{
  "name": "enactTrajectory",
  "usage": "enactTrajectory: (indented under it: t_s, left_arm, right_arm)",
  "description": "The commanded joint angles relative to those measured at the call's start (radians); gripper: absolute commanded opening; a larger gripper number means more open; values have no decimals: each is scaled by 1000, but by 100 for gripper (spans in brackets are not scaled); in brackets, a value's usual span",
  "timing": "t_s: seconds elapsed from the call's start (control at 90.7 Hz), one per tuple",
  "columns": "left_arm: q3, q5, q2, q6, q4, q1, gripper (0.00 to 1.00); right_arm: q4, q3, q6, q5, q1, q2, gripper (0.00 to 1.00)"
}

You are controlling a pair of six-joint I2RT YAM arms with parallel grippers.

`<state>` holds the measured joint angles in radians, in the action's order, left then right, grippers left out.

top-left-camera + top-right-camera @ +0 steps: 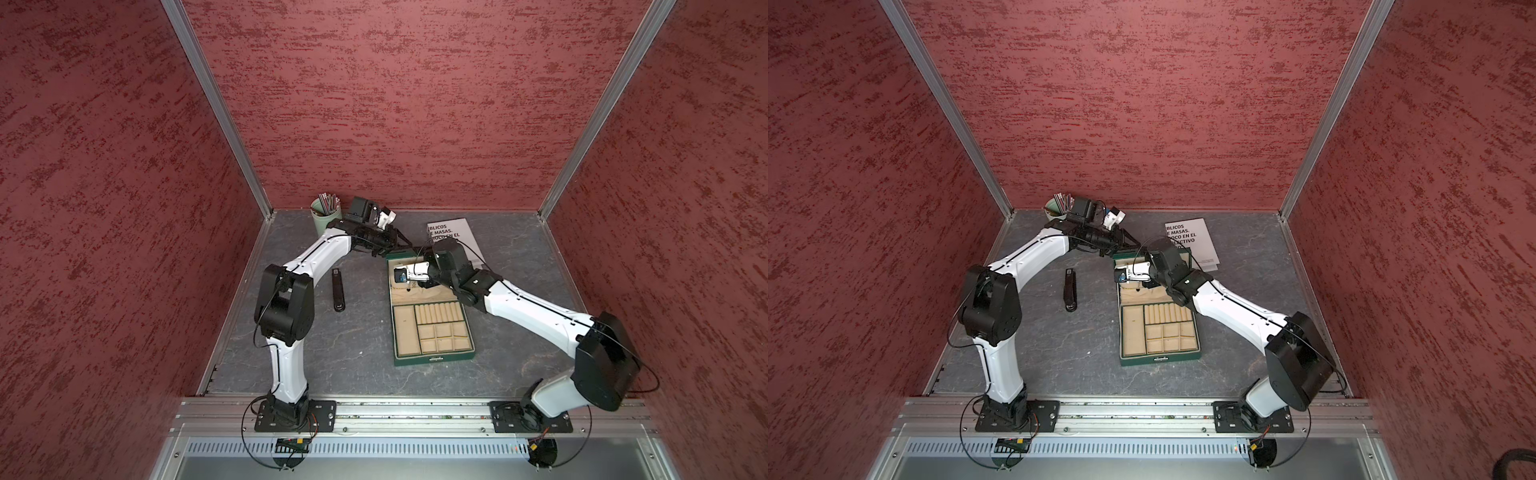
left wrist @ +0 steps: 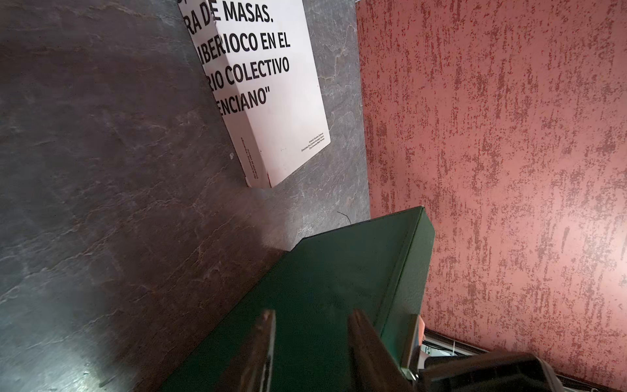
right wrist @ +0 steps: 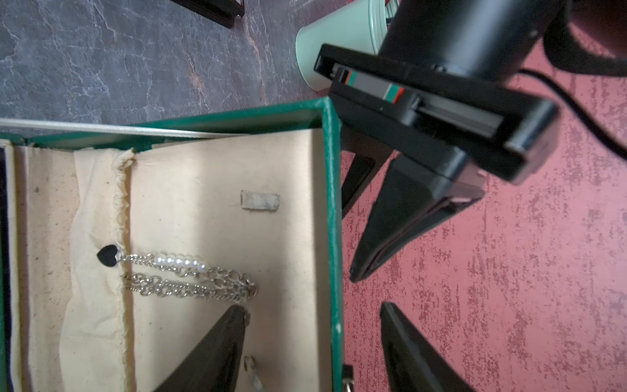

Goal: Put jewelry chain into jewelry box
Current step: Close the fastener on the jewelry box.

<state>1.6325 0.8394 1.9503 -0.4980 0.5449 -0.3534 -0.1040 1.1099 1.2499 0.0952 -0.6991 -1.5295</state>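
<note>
The dark green jewelry box (image 1: pixel 434 359) (image 1: pixel 1160 360) lies open on the table with its lid (image 3: pixel 330 203) standing up. The silvery jewelry chain (image 3: pixel 190 278), with a black heart bead and a few pearls, rests doubled on the lid's beige lining. My right gripper (image 3: pixel 311 308) (image 1: pixel 411 286) is open astride the lid's green rim. One finger is inside beside the chain without holding it, the other outside. My left gripper (image 2: pixel 312 314) (image 3: pixel 347 247) (image 1: pixel 399 245) is behind the lid (image 2: pixel 339 288), its jaws partly apart over the green outer face with nothing between them.
A white book (image 1: pixel 451 237) (image 2: pixel 271 85) with black lettering lies behind the box at the back right. A mint cup of pens (image 1: pixel 326 214) (image 3: pixel 339 44) stands in the back left corner. A black bar-shaped object (image 1: pixel 338 291) (image 1: pixel 1070 291) lies left of the box. Red walls enclose three sides.
</note>
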Motion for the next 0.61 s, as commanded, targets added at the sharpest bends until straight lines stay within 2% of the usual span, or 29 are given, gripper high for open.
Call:
enactTrajectory:
  t_s: [0.0, 0.419, 0.595]
  left_arm:
    - [-12, 20, -30, 23, 1, -15, 38]
    - [-11, 23, -29, 29, 6, -18, 36]
    - [-10, 22, -27, 29, 8, -18, 36]
  right_arm:
    - [8, 18, 2, 22, 3, -17, 64]
    - [24, 16, 4, 26, 4, -20, 60]
    - [8, 19, 1, 18, 5, -12, 54]
